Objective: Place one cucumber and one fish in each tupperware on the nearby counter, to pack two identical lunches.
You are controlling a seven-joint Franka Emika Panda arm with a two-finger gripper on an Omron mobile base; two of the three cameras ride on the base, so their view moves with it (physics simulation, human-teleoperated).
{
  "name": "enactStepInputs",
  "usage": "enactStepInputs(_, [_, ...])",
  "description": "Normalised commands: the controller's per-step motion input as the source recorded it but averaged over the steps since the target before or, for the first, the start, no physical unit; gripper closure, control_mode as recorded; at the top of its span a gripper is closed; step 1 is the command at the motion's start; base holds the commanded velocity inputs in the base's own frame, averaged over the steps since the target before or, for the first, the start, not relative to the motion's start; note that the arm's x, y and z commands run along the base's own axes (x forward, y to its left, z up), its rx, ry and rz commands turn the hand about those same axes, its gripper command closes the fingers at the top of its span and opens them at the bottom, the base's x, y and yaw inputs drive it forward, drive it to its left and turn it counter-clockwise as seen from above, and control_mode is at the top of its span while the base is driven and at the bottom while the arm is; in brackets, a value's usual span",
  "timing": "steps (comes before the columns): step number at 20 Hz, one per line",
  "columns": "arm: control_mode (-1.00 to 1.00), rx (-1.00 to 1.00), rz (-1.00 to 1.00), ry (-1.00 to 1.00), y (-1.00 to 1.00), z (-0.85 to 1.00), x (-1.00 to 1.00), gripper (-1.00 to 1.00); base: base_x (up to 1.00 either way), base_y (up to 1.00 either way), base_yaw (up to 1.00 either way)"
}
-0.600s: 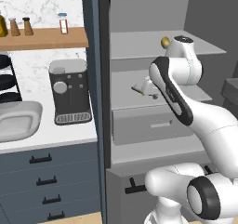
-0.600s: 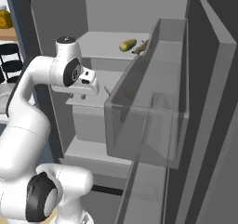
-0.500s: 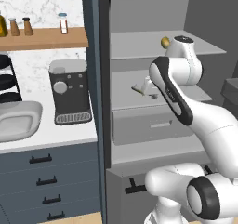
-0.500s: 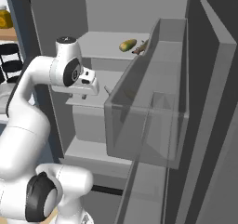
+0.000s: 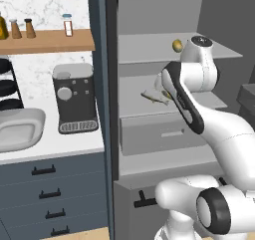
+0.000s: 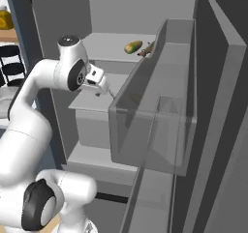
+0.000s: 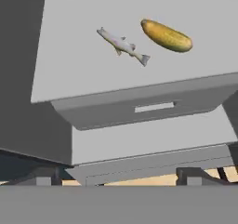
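Fridge open, arm reaching inside at middle-shelf height. Gripper point(image 6: 102, 85) poised over middle shelf point(image 7: 83, 65), apparently lining up on food there; jaws open, tips wide apart. Fish point(image 7: 122, 46) and cucumber point(image 7: 166, 35) lying flat on that shelf, near each other, not touching, cucumber right of fish in hand view. Second cucumber point(image 6: 133, 47) with another fish point(image 6: 147, 49) just beside it on upper shelf, far back. Nothing held as far as visible. Tupperware point(image 5: 19, 129) waiting on counter point(image 5: 55, 147) left of fridge, beside coffee machine point(image 5: 74, 98), handy for drop-off. Likely step: approach for first pick, packing not yet begun.
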Motion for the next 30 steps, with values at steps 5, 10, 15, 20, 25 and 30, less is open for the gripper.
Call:
enactStepInputs(5, [-1.0, 0.0, -0.36, -0.38, -0.23, 0.84, 0.28, -1.0, 0.0, 0.0, 0.0])
enactStepInputs(10, [-1.0, 0.0, -0.23, -0.3, -0.32, 0.95, 0.15, -1.0, 0.0, 0.0, 0.0])
enactStepInputs(15, [-1.0, -0.02, -0.12, -0.22, -0.28, 0.99, 0.14, -1.0, 0.0, 0.0, 0.0])
enactStepInputs(20, [-1.0, -0.11, -0.09, -0.05, -0.25, 0.46, 0.59, -1.0, 0.0, 0.0, 0.0])
enactStepInputs(25, [-1.0, -0.1, 0.0, 0.04, -0.16, -0.11, 0.76, -1.0, 0.0, 0.0, 0.0])
enactStepInputs(30, [-1.0, 0.01, 0.05, 0.05, -0.2, -0.01, 0.93, -1.0, 0.0, 0.0, 0.0])
